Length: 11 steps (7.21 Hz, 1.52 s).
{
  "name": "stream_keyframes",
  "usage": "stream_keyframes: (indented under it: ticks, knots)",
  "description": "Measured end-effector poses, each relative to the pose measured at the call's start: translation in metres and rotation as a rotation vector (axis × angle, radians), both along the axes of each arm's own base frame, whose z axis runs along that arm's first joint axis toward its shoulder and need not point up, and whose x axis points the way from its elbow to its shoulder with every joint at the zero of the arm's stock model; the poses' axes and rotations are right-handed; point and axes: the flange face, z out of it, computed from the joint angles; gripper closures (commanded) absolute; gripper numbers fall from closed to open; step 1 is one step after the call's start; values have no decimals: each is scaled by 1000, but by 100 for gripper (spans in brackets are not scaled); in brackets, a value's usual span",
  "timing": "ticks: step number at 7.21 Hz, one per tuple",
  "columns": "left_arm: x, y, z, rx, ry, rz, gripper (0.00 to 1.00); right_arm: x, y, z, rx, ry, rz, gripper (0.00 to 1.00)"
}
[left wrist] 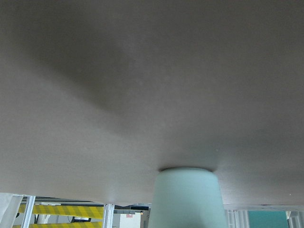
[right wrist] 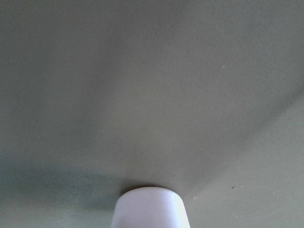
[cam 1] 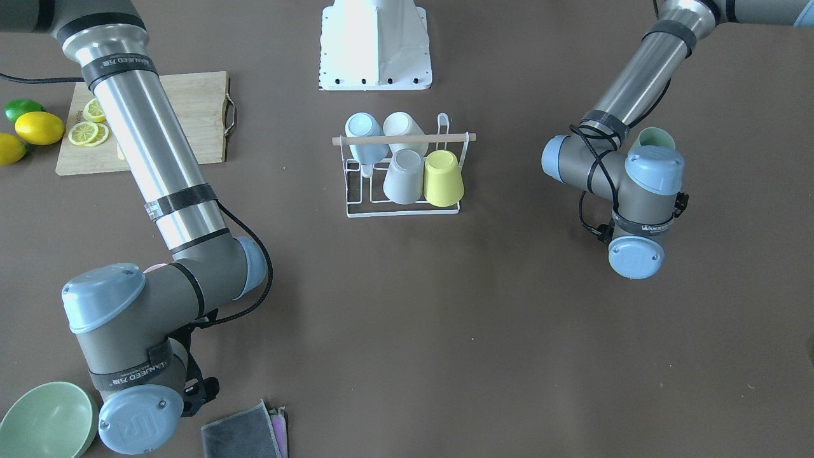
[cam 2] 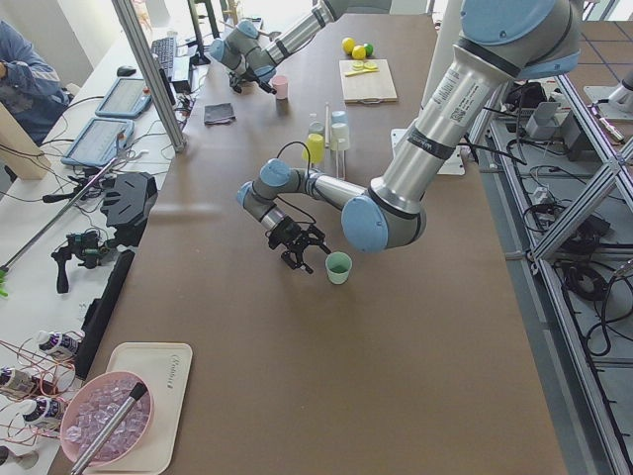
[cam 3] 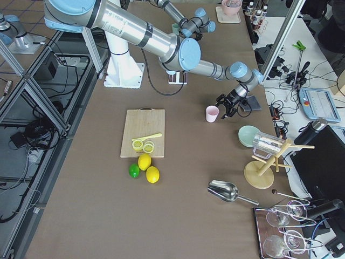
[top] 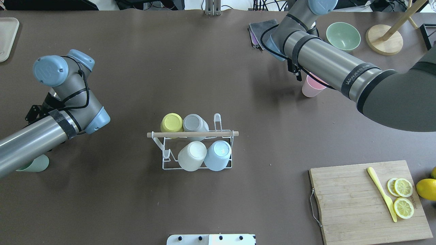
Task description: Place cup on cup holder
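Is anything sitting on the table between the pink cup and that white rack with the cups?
Nothing visible. Bare table lies between the pink cup and the cup holder. Four cups already sit on it, but two prongs look free.

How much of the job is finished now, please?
Done: four cups sit upside down on the cup holder. In hand: the left gripper is beside the green cup, the right gripper beside the pink cup; both cups stand on the table. Left: racking those two.
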Motion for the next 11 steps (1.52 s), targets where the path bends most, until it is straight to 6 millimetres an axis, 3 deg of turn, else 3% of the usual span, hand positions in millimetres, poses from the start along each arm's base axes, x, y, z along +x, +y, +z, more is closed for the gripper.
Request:
stream_keyframes:
  ticks: [3,6,10,11]
  knots:
    - [1,7,-1,-28,1,34,6,-12,8,3,1,5,-35,0]
    - [1,24,15,-52,-43,77,6,-24,18,8,-3,6,-70,0]
    - [4,30,20,-58,-55,85,6,-27,22,12,-7,26,-86,0]
    - [5,33,19,-64,-58,86,7,-27,24,15,-7,34,-90,4]
